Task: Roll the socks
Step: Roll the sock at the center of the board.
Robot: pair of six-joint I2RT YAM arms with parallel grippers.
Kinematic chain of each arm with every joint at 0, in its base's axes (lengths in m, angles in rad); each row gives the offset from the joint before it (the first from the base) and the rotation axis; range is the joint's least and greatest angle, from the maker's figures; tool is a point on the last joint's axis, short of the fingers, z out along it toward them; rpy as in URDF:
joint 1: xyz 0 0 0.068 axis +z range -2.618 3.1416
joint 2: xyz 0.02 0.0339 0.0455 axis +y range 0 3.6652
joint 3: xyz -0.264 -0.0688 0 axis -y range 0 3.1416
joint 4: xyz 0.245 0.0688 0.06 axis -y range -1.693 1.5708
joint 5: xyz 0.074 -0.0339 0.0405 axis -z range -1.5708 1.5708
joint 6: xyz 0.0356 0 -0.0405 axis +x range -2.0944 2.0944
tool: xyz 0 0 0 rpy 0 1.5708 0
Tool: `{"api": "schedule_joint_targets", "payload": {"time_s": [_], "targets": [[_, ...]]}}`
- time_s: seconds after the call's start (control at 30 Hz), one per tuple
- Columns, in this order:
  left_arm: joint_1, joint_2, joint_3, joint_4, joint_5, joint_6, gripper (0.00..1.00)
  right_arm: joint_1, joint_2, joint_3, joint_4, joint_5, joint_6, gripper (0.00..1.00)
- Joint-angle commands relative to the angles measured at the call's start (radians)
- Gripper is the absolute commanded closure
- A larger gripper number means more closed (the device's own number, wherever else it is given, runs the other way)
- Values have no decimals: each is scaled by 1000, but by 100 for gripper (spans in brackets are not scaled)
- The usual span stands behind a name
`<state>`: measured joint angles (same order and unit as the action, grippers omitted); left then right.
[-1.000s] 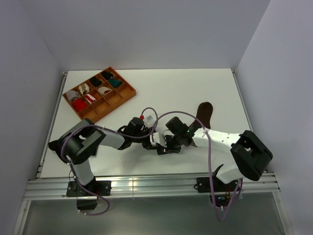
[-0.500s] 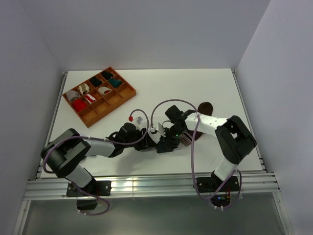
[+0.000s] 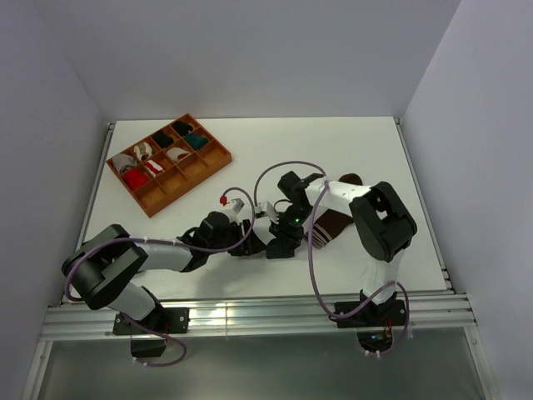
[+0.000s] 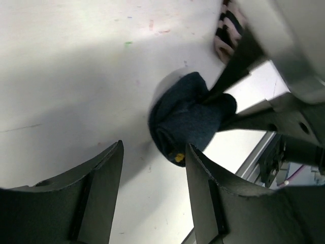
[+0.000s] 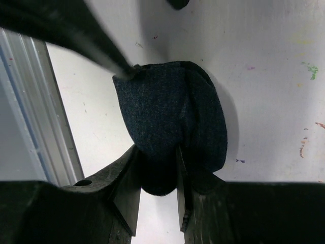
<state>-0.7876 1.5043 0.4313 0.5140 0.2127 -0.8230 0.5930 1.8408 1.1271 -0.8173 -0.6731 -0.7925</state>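
My R gripper (image 5: 155,152) is clamped on the navy sock (image 5: 167,107), balled up mid-frame in the top view. L gripper (image 4: 155,147) has its jaws apart, close beside it. Brown sock (image 3: 335,223) lies flat, centre-right.

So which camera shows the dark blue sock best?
The right wrist view: the navy sock fills the middle, bunched up, with the right gripper pinching its edge. The left wrist view shows it smaller, beyond the open left gripper. From the top, the arms mostly hide it.
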Motion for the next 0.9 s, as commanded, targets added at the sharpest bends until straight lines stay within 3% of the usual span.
{"api": "schedule_joint_targets", "payload": {"time_s": [0.0,0.23,0.6,0.87], "targets": [[-27,-7,20,102,36,76,43,-7,84,-3,-26,96,1,80],[-53,39,26,173,80,82,41,-12,118,30,-43,102,24,80],[-70,143,90,129,68,81,43,-21,159,71,-79,89,50,80],[-75,198,130,40,65,84,59,-21,155,83,-82,76,82,78]]}}
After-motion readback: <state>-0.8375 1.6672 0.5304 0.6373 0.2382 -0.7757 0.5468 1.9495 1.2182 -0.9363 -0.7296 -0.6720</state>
